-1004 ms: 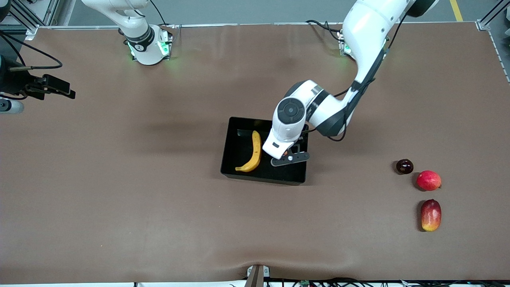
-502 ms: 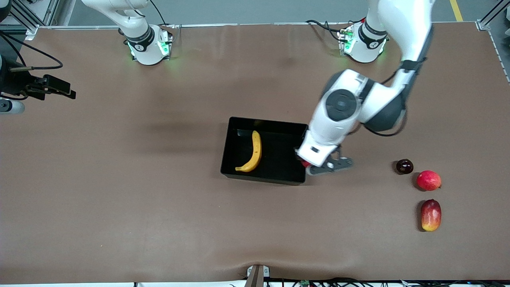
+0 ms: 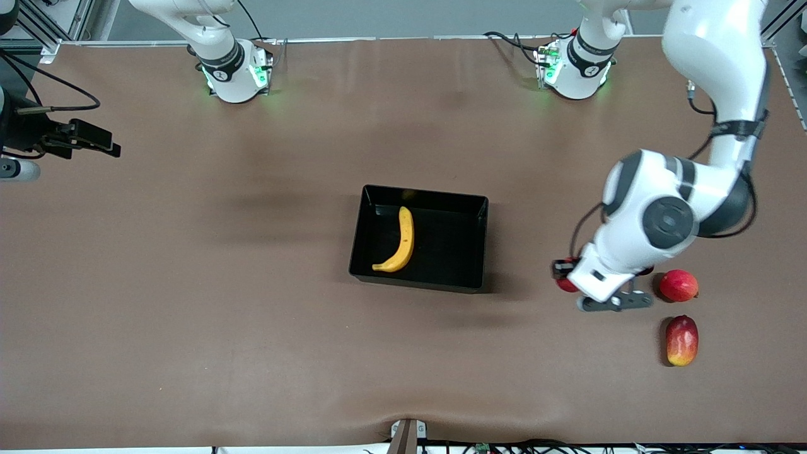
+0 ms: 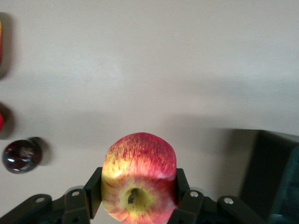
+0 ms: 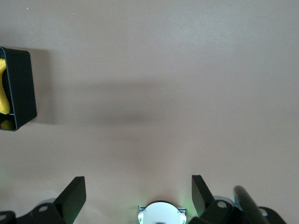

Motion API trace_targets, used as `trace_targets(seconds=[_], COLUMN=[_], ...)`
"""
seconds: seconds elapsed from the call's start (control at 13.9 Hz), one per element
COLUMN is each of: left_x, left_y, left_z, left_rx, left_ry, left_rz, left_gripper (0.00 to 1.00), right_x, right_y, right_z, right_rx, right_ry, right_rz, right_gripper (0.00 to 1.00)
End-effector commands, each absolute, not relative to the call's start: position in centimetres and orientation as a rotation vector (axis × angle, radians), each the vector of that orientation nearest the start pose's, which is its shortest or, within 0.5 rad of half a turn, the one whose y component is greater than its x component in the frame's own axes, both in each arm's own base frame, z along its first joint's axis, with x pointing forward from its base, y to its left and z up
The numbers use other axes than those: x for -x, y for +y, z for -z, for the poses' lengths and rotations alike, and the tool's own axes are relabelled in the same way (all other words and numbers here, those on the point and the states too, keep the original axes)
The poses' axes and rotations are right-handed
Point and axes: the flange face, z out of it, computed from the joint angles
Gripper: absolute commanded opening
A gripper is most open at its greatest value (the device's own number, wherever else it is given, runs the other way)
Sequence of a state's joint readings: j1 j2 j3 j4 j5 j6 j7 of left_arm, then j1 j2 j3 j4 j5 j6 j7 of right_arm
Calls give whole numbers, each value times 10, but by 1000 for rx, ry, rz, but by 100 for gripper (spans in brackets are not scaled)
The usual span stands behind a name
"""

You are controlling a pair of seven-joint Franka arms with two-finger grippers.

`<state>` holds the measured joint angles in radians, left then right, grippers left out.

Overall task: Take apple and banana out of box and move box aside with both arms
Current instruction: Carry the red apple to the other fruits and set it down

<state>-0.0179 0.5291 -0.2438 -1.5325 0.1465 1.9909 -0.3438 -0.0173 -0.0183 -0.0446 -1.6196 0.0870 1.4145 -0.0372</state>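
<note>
The right gripper [image 5: 135, 196] hangs over the bare table [image 3: 189, 284] toward the right arm's end, its fingers [image 5: 74, 193] spread wide with nothing between them; that arm waits.

Near the middle of the table sits the black box [image 3: 418, 284], and the banana [image 3: 400, 243] lies inside it along the wall toward the right arm's end, curving toward the corner nearest the front camera.

Toward the left arm's end, the left gripper [image 4: 135, 198] hangs over the bare table between the box and a group of loose fruit, outside the box. Its fingers are clamped on the apple [image 4: 138, 177], one pad on each side, stem end facing the wrist camera.

Close by on the table lie a dark plum [image 4: 21, 156], a round red fruit [image 3: 678, 285] and, nearer the front edge, a mango [image 3: 681, 340].
</note>
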Motion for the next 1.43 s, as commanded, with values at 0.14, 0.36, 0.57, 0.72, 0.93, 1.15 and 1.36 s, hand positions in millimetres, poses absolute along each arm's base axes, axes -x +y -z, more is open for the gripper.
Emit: trace_targets(seconds=[0.14, 0.36, 0.57, 0.72, 0.93, 1.15, 1.36], left_x=[-683, -680, -681, -682, -688, -688, -681], left_y=[-64, -44, -43, -42, -41, -54, -92], left_z=[-280, -235, -223, -220, -243, -287, -332], left_rx=[3130, 3156, 3153, 3122, 3118, 3106, 3105], left_ry=[-22, 3, 5, 48, 46, 55, 112], left_rz=[-127, -103, -112, -105, -55, -22, 15], left_gripper=[0, 0, 3, 66, 100, 100, 100], right_x=[-529, -529, -529, -529, -529, -528, -529], right_y=[-22, -21, -20, -22, -21, -21, -22], right_z=[-601, -601, -600, -600, -600, -602, -600], right_rx=[3018, 3018, 3018, 3017, 3017, 3017, 3016], right_ry=[36, 34, 29, 36, 33, 35, 36], right_rz=[-280, -280, -283, -285, -287, -285, -289], right_gripper=[100, 100, 100, 100, 100, 100, 100])
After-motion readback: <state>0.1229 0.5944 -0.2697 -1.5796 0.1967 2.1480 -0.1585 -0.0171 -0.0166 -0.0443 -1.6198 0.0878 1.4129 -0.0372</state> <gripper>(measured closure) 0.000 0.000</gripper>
